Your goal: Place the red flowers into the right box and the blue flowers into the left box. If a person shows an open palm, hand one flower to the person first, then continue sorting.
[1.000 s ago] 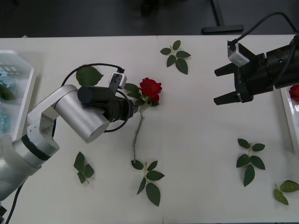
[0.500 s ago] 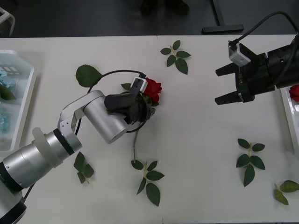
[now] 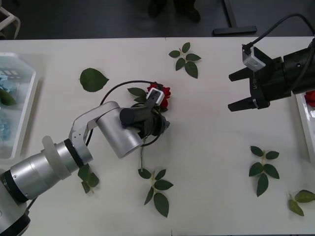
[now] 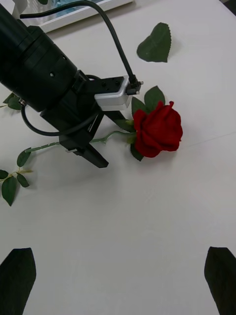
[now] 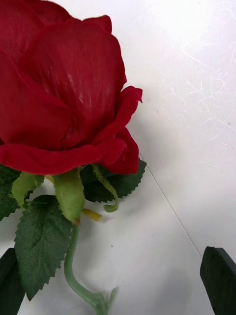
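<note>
One red flower (image 3: 161, 94) lies on the white table near the middle, its stem running toward the front edge. My left gripper (image 3: 160, 119) hovers open over the stem just below the bloom; the right wrist view shows its black fingers (image 4: 93, 156) straddling the stem (image 4: 110, 134). Close up, the stem (image 5: 73, 268) lies between the left gripper's fingers (image 5: 219, 280). My right gripper (image 3: 235, 91) hangs open above the table's right side, beside the right box (image 3: 302, 120), where another red flower (image 3: 310, 97) lies. The left box (image 3: 25, 110) holds blue flowers (image 3: 7, 77).
Loose green leaf sprigs lie at the back (image 3: 185, 59), front middle (image 3: 155, 188), front left (image 3: 87, 177) and front right (image 3: 263, 168). A single leaf (image 3: 93, 78) lies left of the rose. Bare tabletop separates the rose from the right gripper.
My left arm has swung right, bringing its gripper from left of the rose to over the stem under the bloom. The right gripper has barely shifted.
</note>
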{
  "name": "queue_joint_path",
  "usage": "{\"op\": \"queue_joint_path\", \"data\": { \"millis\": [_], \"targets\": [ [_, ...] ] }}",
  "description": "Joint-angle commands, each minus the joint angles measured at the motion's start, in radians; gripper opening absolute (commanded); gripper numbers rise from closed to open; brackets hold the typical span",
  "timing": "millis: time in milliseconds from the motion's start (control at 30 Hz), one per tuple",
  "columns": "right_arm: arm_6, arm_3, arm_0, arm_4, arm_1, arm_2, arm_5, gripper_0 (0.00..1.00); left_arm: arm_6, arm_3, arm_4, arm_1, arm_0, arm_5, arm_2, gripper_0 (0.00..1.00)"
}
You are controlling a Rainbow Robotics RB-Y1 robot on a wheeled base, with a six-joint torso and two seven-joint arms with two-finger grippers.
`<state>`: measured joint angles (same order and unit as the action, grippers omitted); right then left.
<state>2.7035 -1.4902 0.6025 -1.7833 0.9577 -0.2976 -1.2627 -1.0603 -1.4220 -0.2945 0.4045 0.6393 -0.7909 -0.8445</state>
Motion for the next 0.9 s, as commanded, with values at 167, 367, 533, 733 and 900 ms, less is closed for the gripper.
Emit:
{"op": "queue_joint_path", "data": {
  "millis": [167, 367, 533, 733, 900],
  "targets": [
    [0.002, -0.022, -0.010, -0.002, 0.049, -0.006, -0.004, 1.00, -0.032, 0.015, -0.005, -0.027, 0.049, 0.015, -0.012, 0.82],
    [0.002, -0.022, -0.010, -0.001, 0.049, -0.006, -0.004, 1.00, -0.033, 0.025, -0.026, -0.027, 0.049, 0.021, -0.012, 0.17],
    [0.002, -0.021, -0.010, -0.001, 0.049, -0.006, -0.004, 1.00, -0.033, 0.025, -0.028, -0.027, 0.049, 0.021, -0.012, 0.04],
    [0.002, -0.022, -0.010, -0.001, 0.050, -0.006, -0.007, 1.00, -0.035, 0.025, -0.028, -0.024, 0.048, 0.022, -0.012, 0.00],
    [0.002, -0.021, -0.010, 0.004, 0.050, -0.006, -0.007, 1.00, -0.035, 0.025, -0.026, -0.020, 0.048, 0.036, -0.012, 0.00]
  ]
}}
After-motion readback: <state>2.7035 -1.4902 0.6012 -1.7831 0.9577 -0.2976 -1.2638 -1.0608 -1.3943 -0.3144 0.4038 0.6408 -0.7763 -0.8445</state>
